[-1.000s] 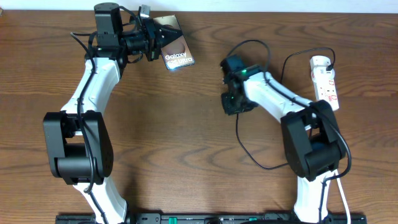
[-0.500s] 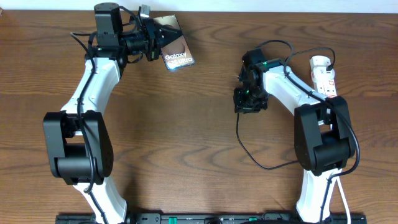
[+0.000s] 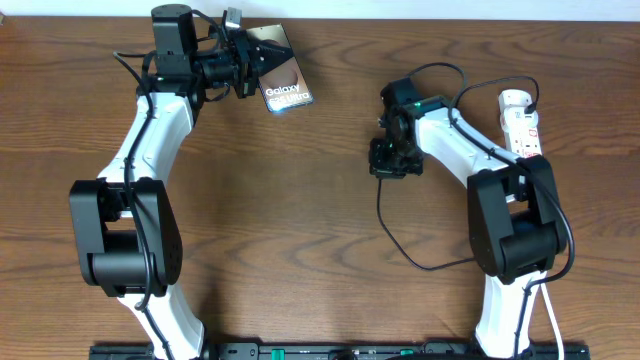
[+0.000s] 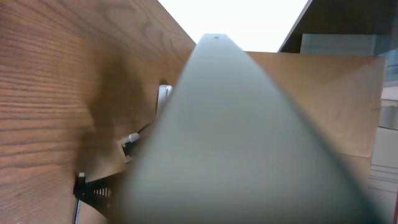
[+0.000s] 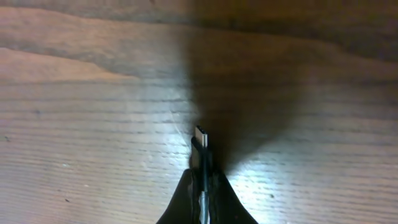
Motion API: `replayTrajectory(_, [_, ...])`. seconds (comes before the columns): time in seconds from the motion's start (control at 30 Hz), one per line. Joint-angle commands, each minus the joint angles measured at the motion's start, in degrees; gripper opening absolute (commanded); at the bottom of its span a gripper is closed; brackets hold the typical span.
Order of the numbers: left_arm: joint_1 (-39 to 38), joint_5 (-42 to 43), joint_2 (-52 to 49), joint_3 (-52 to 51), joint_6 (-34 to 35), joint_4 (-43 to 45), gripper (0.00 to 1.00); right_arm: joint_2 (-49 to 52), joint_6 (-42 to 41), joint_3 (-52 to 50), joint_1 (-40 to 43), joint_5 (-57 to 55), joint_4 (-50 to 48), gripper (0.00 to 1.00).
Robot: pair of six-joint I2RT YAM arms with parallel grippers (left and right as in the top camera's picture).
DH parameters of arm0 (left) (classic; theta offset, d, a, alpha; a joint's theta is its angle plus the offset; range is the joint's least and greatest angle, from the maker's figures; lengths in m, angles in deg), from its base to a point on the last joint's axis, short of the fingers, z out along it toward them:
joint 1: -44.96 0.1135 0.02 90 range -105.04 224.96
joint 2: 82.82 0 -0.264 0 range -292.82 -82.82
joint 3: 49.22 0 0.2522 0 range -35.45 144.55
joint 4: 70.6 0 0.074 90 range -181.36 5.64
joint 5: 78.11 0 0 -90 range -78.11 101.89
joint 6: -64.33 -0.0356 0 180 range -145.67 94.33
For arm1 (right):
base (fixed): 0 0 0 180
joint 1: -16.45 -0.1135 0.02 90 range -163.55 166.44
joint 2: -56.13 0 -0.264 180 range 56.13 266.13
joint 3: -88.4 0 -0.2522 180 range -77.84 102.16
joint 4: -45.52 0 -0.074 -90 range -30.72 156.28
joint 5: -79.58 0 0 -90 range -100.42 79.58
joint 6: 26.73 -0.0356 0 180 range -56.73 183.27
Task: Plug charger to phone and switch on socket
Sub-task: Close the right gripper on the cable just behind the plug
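Note:
My left gripper (image 3: pixel 266 58) is shut on the phone (image 3: pixel 287 92) at the back of the table, a little left of centre; its bronze face with "Galaxy" lettering points up. In the left wrist view the phone's edge (image 4: pixel 249 124) fills the frame as a grey blur. My right gripper (image 3: pixel 386 166) is mid-table, shut on the connector end of the charger cable (image 3: pixel 384 225). In the right wrist view the tiny connector (image 5: pixel 200 138) sticks out from my shut fingertips (image 5: pixel 202 183) just above the wood. The white socket (image 3: pixel 523 125) lies at the far right, apart from both grippers.
The thin black cable loops from my right gripper down towards the front (image 3: pixel 430 268) and back up by the right arm to the socket's far end. A white cord (image 3: pixel 552 325) runs off the front right.
My right gripper has swung right, then a little back to the left, and shut on the connector. The left arm and the phone have not moved.

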Motion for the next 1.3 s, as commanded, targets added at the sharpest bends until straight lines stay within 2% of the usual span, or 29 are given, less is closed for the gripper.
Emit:
replayTrajectory(0.0, [0.11,1.05,0.09,0.09,-0.92,0.63,0.07,1.36,-0.76,-0.72,-1.03,-1.22,-1.18,0.01])
replayTrajectory(0.1, [0.11,1.05,0.09,0.09,-0.92,0.63,0.07,1.33,2.51,-0.61,-2.12,-1.33,-1.66,0.01])
replayTrajectory(0.3, [0.11,1.03,0.09,0.09,-0.92,0.63,0.07,1.22,4.33,-0.46,-7.17,-14.69,-0.04,0.01])
replayTrajectory(0.57, [0.11,1.03,0.09,0.09,-0.92,0.63,0.07,1.18,3.67,7.32,-10.47,-27.71,11.43,0.01])
replayTrajectory(1.27, [0.11,1.07,0.09,0.09,-0.92,0.63,0.07,1.68,5.35,3.02,-10.45,-19.04,5.66,0.01])
